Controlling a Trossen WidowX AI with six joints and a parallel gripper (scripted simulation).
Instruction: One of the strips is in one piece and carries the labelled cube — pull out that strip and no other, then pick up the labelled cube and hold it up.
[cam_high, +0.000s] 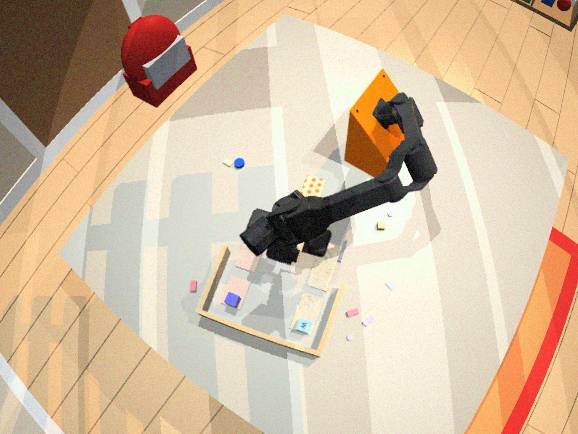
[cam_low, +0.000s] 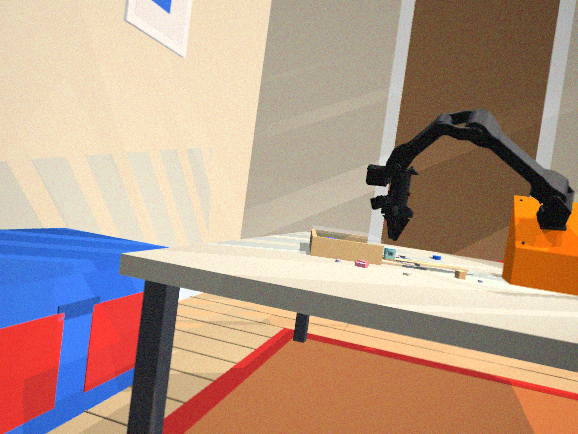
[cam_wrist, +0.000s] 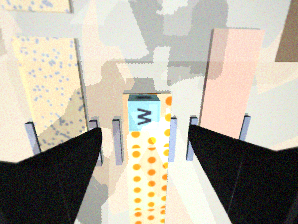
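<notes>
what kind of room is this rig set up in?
Looks like a domestic or playroom-style interior, not a lab. The arm's orange base sits on a plain pale table over a wood plank floor with a red-bordered rug; a framed picture hangs on the wall beside a doorway.

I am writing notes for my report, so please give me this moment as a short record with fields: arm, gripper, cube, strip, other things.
arm: reaches from the orange base toward the wooden frame
gripper: gripper open, holding nothing, above the table, fingers on either side of the strip
labelled cube: light blue, marked W, resting on the far end of the strip, ahead of the fingers
strip: orange-dotted strip, running between small grey posts
other strips: pink strip and blue-speckled strip
other cubes: purple cube inside the frame
</notes>
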